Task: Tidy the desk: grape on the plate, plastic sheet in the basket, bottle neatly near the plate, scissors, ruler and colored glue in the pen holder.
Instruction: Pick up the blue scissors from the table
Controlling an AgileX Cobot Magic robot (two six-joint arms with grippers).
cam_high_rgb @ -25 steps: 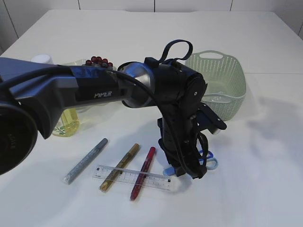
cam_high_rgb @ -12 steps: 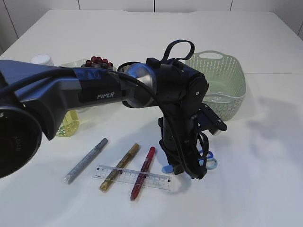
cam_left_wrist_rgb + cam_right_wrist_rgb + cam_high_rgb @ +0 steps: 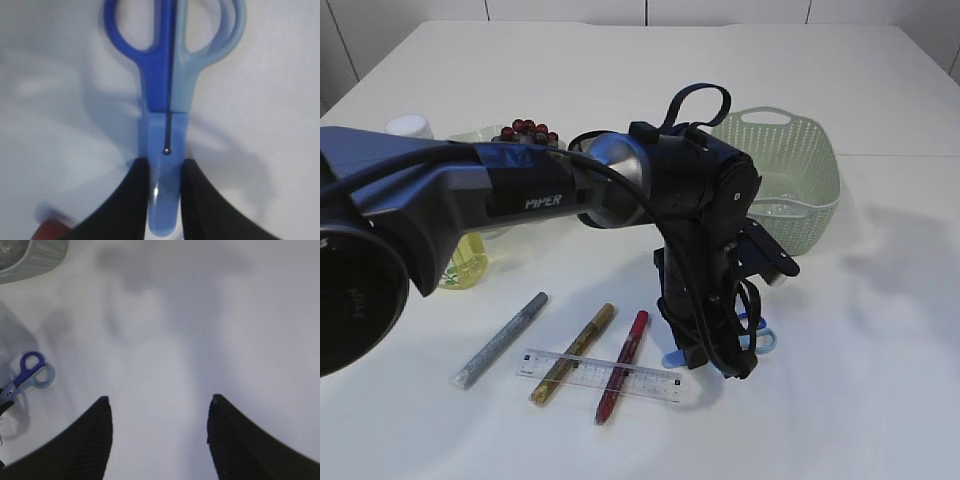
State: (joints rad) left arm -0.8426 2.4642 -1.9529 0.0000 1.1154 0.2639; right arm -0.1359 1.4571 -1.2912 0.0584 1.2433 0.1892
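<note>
Blue scissors [image 3: 165, 100] lie on the white table, handles away from the left wrist camera. My left gripper [image 3: 165, 162] is shut on their blue blade cover, one black finger pressed against each side. In the exterior view that gripper [image 3: 705, 360] points down at the scissors [image 3: 763, 341], right of the clear ruler [image 3: 600, 375]. Silver [image 3: 500, 340], gold [image 3: 572, 352] and red [image 3: 623, 363] glue pens lie across or beside the ruler. Dark grapes [image 3: 528, 129] sit on a pale plate [image 3: 477, 134]. The arm partly hides a yellow bottle [image 3: 460, 266]. My right gripper [image 3: 157, 401] hangs open over bare table. The pen holder is partly hidden behind the left arm.
A light green basket [image 3: 790, 170] stands behind the left arm at the back right, with something clear and shiny in its bottom. The left arm's bulk covers the middle of the table. The right wrist view catches the basket's corner [image 3: 35, 257] and the scissors [image 3: 27, 375].
The left gripper's fingers have closed in onto the scissors' blade cover. The arm has hardly shifted, and the scissors, pens and ruler lie where they were.
</note>
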